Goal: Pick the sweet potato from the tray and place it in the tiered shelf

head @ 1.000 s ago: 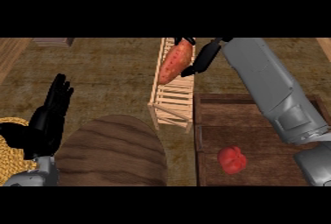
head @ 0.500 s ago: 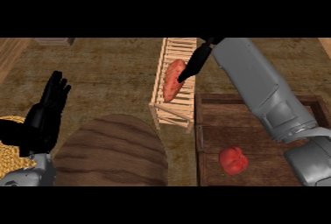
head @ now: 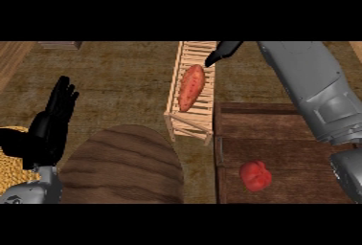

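The sweet potato (head: 191, 87) is laid lengthwise on the slatted tiered shelf (head: 203, 103), toward 12 o'clock. The right hand (head: 222, 51) is held at 1 o'clock, fingers straight, nothing grasped, apart from the potato. The left hand (head: 53, 119) is rested open at 9 o'clock.

Orange sweet potato (head: 191, 87), pale tiered shelf (head: 200, 51), brown tray (head: 283, 139).

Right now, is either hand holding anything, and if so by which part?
Nothing is held. The sweet potato lies on the tiered shelf, the right hand open beside its far end. The left hand rests open.
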{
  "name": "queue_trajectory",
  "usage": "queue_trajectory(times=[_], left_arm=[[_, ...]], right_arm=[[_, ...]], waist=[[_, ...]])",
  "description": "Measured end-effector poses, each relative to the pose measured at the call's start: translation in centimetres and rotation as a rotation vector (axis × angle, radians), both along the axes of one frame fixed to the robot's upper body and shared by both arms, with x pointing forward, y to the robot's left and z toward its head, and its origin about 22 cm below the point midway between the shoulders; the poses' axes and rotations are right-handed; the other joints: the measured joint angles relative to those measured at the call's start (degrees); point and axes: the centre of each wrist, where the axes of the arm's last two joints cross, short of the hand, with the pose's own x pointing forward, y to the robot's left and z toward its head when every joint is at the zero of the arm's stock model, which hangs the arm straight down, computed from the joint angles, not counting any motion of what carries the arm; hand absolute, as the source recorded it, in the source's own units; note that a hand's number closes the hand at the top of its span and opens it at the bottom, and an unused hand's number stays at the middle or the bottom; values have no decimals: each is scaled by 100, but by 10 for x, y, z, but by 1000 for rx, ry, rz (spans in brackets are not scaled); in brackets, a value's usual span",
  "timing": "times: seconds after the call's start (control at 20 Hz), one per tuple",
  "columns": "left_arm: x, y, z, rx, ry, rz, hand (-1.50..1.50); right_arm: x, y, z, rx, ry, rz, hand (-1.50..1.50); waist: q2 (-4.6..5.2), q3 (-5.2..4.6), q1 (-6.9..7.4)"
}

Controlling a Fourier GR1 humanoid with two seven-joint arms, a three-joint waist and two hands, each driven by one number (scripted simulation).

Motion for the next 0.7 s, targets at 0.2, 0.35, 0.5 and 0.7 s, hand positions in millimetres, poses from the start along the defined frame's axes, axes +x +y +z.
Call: queue_trajectory(times=[0.2, 0.35, 0.5, 0.7], left_arm=[[-1, -7, -3, -8, -4, -7, 0], [0, -10, -3, -3, -12, -17, 0], [2, -13, 2, 1, -18, -29, 0], [6, -17, 5, -1, -32, -39, 0]], right_arm=[[4, -30, 22, 40, 41, -76, -150], [5, -56, 29, 43, 75, -136, -150], [3, -93, 40, 45, 103, -187, -150], [-3, -133, 52, 29, 113, -249, -150]], waist=[[30, -1, 40], [72, 0, 104], [105, 3, 159], [172, 10, 254]])
